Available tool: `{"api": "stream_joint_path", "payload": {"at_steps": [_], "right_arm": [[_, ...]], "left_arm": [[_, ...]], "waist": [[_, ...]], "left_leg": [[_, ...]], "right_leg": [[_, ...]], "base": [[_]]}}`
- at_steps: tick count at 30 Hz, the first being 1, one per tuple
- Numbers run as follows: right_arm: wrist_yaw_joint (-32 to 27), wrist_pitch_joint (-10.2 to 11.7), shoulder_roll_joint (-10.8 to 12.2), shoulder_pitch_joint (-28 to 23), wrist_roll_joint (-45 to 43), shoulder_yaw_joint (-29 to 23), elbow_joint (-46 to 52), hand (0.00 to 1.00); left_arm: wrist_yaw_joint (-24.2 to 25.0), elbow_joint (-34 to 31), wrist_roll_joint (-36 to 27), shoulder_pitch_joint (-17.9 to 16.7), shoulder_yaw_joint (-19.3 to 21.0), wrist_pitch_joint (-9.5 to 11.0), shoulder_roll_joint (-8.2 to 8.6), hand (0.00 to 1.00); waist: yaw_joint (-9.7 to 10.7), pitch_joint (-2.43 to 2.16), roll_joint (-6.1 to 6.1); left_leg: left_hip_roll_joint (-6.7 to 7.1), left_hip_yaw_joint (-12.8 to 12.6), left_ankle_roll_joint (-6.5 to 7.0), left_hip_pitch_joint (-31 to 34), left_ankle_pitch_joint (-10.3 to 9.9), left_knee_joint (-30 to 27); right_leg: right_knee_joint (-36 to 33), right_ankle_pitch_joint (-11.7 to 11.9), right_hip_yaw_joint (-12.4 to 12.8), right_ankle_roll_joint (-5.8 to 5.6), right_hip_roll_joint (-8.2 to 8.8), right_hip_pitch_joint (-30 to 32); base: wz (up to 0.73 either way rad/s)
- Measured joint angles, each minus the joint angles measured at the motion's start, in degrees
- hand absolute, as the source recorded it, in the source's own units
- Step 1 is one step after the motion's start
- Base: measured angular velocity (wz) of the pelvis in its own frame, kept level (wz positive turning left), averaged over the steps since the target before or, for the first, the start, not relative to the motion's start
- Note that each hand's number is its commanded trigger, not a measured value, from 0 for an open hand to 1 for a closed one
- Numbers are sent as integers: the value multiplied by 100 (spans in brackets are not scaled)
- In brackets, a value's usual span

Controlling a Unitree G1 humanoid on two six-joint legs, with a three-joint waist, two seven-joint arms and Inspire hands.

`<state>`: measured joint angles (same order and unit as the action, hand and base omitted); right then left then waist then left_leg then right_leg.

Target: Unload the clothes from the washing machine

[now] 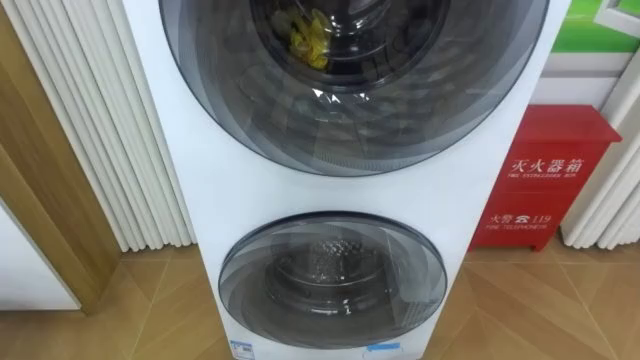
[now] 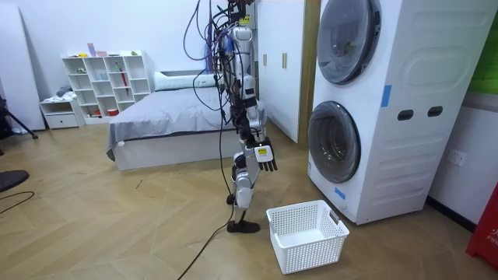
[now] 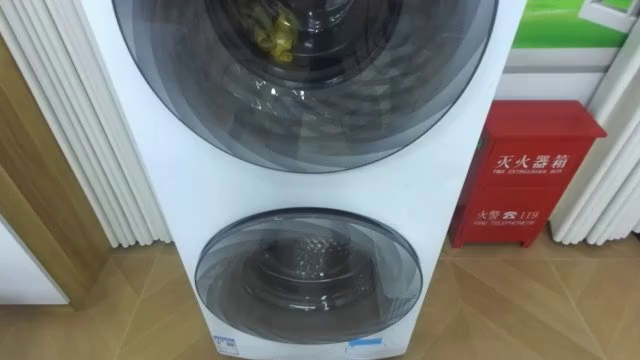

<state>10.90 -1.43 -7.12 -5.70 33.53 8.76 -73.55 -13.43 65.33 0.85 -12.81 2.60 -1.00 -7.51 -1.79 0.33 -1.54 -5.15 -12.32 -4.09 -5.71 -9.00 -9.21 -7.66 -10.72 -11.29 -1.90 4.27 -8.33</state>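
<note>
Behind the glass of the upper door (image 1: 350, 130) of the washing machine (image 1: 210, 170), a bunched yellow cloth (image 1: 308, 38) lies in the drum, high and a little left of centre. That door looks closed, and so does the lower door (image 1: 332, 272), whose drum appears empty through the glass. The task therefore seems barely begun: the upper door has yet to be opened, and the cloth has yet to be reached and drawn out.

The room view shows the robot standing upright on the wood floor, facing the machine from a short way off. Its right hand (image 2: 265, 153), judged by its body, hangs in front of it at about hip height with its fingers straight. It holds nothing and touches nothing.

A white basket (image 2: 315, 247) stands empty on the floor between the robot and the machine, near the lower door. It is a likely place for the clothes, but also something to step around when closing in.

A red box (image 1: 545, 180) stands just beside the machine on the robot's right, and a white ribbed panel (image 1: 100, 120) on its left. A bed (image 2: 163, 117) and a white shelf (image 2: 105, 78) stand behind the robot.
</note>
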Motion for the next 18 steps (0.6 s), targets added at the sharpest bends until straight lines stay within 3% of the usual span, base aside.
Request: {"api": "stream_joint_path", "payload": {"at_steps": [9, 18], "right_arm": [[8, 2, -3, 7, -5, 9, -9, 0], [-21, -122, -10, 110, 47, 6, -63, 0]], "left_arm": [[2, -1, 494, -36, -17, -159, 9, 0], [83, -3, 497, -27, -59, -268, 8, 0]], "waist": [[10, 9, -1], [-8, 30, -6]], "left_leg": [[-1, 7, -1, 5, -1, -1], [-1, 15, -1, 3, -1, -10]], "right_leg": [[0, 0, -9, 0, 0, -5], [1, 0, -25, 0, 1, -24]], "base": [[0], [0]]}}
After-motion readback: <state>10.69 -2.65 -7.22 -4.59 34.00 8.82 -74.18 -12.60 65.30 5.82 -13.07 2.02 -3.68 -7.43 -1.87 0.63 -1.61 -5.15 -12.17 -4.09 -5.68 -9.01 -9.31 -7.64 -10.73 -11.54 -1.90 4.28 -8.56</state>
